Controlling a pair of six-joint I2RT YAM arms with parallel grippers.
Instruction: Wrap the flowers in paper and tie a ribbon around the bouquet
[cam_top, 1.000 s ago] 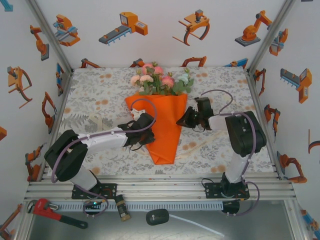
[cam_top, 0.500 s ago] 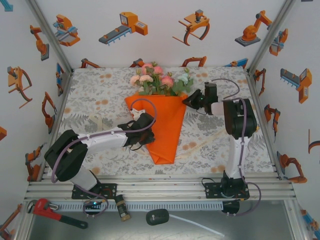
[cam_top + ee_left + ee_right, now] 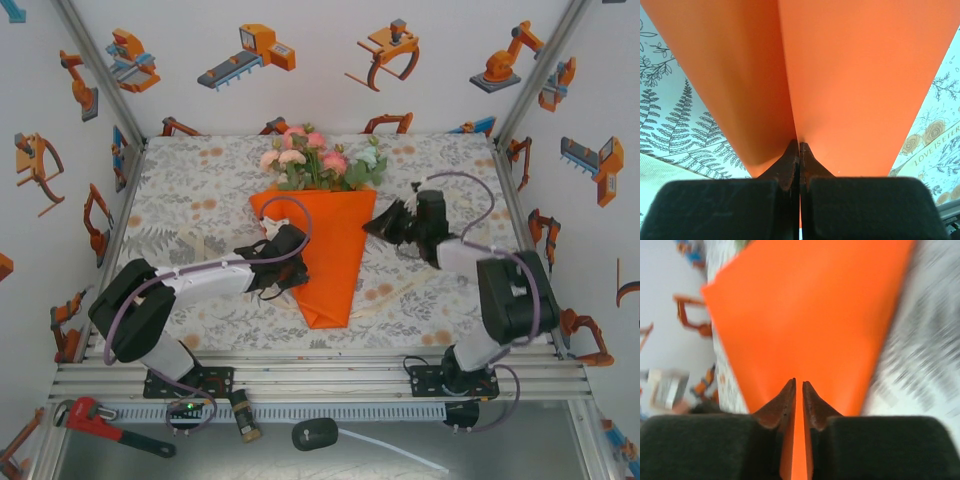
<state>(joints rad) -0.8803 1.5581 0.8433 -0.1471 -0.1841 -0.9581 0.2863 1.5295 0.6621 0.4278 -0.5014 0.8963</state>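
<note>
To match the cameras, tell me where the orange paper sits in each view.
Top external: paper lies mid-table as a cone, tip toward the near edge.
Left wrist: paper covers the upper middle, pinched between the left fingers.
Right wrist: paper spans the centre, blurred, its edge to the right of the right fingers.
Shared landmark: the floral tablecloth beside the paper.

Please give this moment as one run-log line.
left fingers: shut on bright orange paper sheet | right fingers: slightly open near it | pink-cream flowers: wrapped
</note>
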